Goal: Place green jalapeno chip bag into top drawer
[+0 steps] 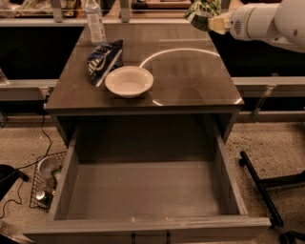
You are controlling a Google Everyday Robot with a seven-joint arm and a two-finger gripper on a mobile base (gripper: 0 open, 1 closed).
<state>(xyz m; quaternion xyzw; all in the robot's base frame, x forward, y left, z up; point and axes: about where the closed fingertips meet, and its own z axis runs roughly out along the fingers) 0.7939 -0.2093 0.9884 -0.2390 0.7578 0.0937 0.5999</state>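
My gripper [212, 20] is at the top right, above the far right corner of the grey cabinet top [190, 81]. It is shut on the green jalapeno chip bag [200, 11], a small glossy green bag held in the air, partly cut off by the top edge of the view. The top drawer [143, 190] is pulled fully open at the front, a wide deep grey box with a flat bare bottom and a small dark handle [150, 235] on its front panel. The bag is well behind and to the right of the drawer opening.
A white bowl [129, 81] sits at the front left of the cabinet top, a dark blue and white chip bag [103, 60] behind it, and a water bottle [94, 21] at the far left. A wire basket [45, 183] and a dark stand leg [259, 188] are on the floor.
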